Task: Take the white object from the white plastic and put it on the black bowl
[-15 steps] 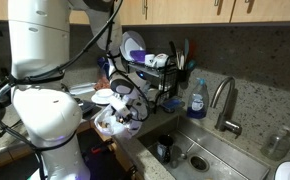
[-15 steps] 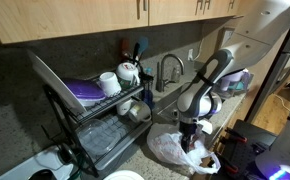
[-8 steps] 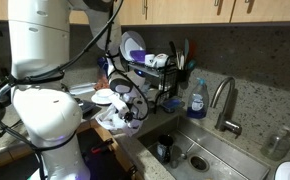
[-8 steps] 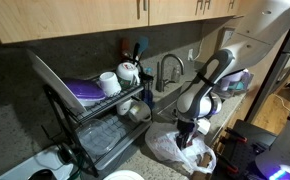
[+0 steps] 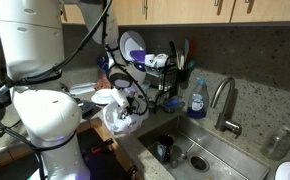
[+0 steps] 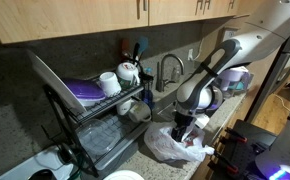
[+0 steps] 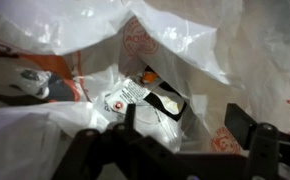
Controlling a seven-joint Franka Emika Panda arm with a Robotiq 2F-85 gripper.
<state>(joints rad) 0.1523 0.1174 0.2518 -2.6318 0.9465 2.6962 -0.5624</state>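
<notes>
A dim kitchen's speckled counter [image 5: 285, 168] carries a crumpled white plastic bag [image 5: 120, 118] left of centre, a steel sink [image 5: 200, 150] to its right. In the wrist view the white packaged object [image 7: 135, 100] lies inside the bag, mid-frame, just above the gripper [image 7: 170, 150], its jaws spread and empty. The step looks like the reach; next comes lowering and closing. The label's red round mark and the bag's orange print are unreadable.

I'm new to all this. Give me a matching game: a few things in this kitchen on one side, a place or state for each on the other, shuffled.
1 plastic bag
2 soap bottle
3 purple plate
4 gripper

a standing in the dish rack
b beside the faucet
c open, over the bag
d white and crumpled

Pairs: 1-d, 2-b, 3-a, 4-c.
</notes>
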